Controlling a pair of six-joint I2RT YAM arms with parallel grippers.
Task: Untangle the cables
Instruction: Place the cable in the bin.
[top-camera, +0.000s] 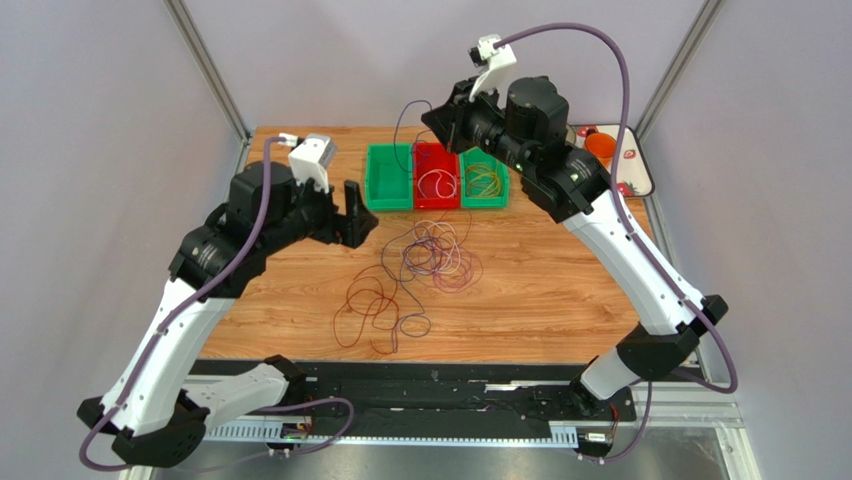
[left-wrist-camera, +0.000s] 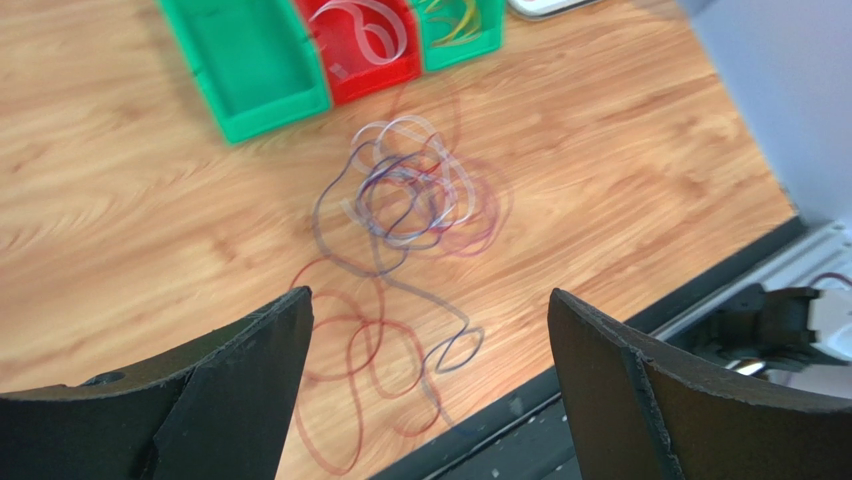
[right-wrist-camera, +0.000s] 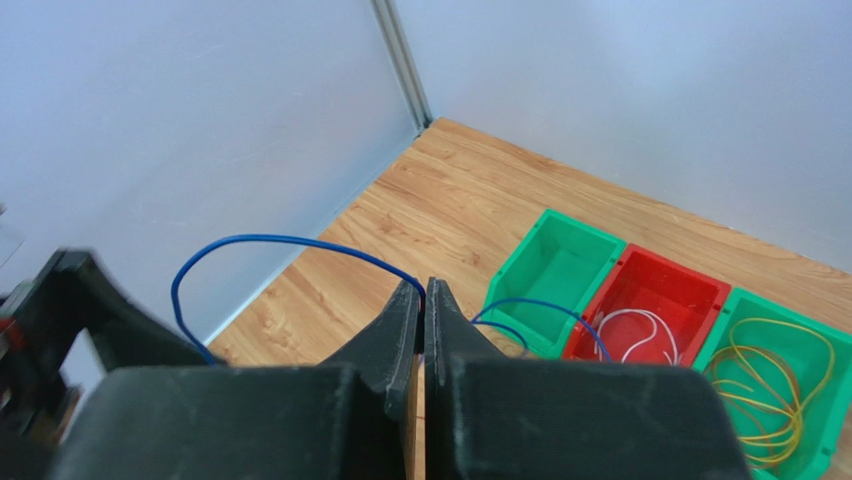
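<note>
Partly done: a white cable (top-camera: 436, 183) lies in the red bin (top-camera: 437, 204), yellow cables (top-camera: 483, 180) in a green bin (top-camera: 486, 204). Right gripper (right-wrist-camera: 424, 290) pinches a blue cable (right-wrist-camera: 270, 240) above the bins; left gripper (left-wrist-camera: 428, 300) gapes empty; a tangle (top-camera: 435, 250) sits mid-table.

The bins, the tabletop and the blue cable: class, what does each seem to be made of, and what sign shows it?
The bins: moulded plastic, probably; uniform bright colour, slight sheen. The tabletop: wood or wood-look laminate; grain pattern, smooth matte face. The blue cable: thin plastic-coated wire, likely; it holds springy loops.
</note>
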